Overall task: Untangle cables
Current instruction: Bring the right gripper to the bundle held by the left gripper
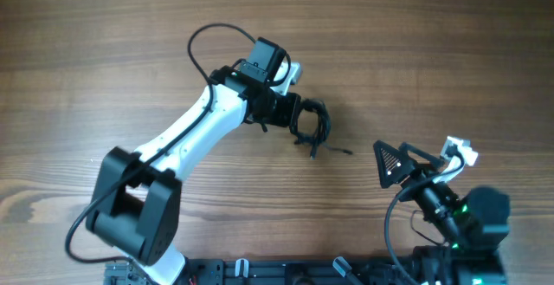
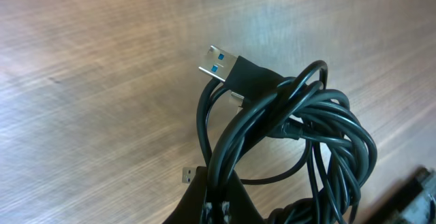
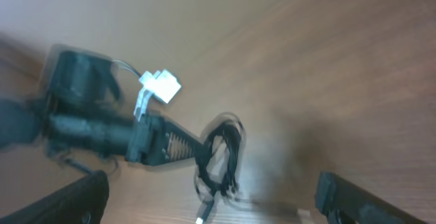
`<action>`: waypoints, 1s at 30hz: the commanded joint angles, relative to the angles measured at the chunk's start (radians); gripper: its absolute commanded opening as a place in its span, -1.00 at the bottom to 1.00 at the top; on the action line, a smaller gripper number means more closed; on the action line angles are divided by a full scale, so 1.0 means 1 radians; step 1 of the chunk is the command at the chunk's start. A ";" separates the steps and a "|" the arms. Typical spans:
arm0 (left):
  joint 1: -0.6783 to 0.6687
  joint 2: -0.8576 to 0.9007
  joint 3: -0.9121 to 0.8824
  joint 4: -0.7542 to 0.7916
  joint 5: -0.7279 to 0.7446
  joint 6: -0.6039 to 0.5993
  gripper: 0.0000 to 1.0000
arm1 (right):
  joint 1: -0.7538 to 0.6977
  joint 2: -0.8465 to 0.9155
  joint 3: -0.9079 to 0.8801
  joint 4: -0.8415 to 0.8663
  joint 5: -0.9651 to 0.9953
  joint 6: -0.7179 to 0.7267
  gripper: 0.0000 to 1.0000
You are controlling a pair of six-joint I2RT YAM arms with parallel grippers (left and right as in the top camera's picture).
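The cables [image 1: 313, 126] are one small dark bunch of thin black cords at the middle of the wooden table [image 1: 104, 51]. My left gripper [image 1: 297, 116] is shut on the bunch. In the left wrist view the cords [image 2: 300, 139] run down between my fingertips [image 2: 204, 207], a silver and blue USB plug [image 2: 221, 64] sticks up from the coil, and a small plug [image 2: 186, 176] pokes out beside the finger. My right gripper [image 1: 394, 151] stands open to the right of the bunch, apart from it. Its view shows the bunch [image 3: 221, 157] hanging from the left gripper [image 3: 160, 144], ahead of the open right gripper [image 3: 212, 186].
The white left arm [image 1: 186, 138] reaches diagonally from its black base [image 1: 134, 211] at the lower left. A thick black arm cable [image 1: 203, 38] loops above it. The right arm's base [image 1: 472, 220] sits at the lower right corner.
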 commanded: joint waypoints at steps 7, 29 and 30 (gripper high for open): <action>0.006 -0.157 -0.004 0.031 -0.075 -0.017 -0.92 | -0.007 0.404 0.283 -0.056 -0.204 -0.217 0.99; -0.027 -0.169 -0.004 0.053 0.119 -0.014 -0.92 | 0.333 0.875 0.283 0.317 0.093 -0.415 0.35; -0.040 -0.169 -0.004 0.054 0.119 -0.013 -0.92 | 0.359 0.888 0.283 0.318 0.156 -0.415 0.04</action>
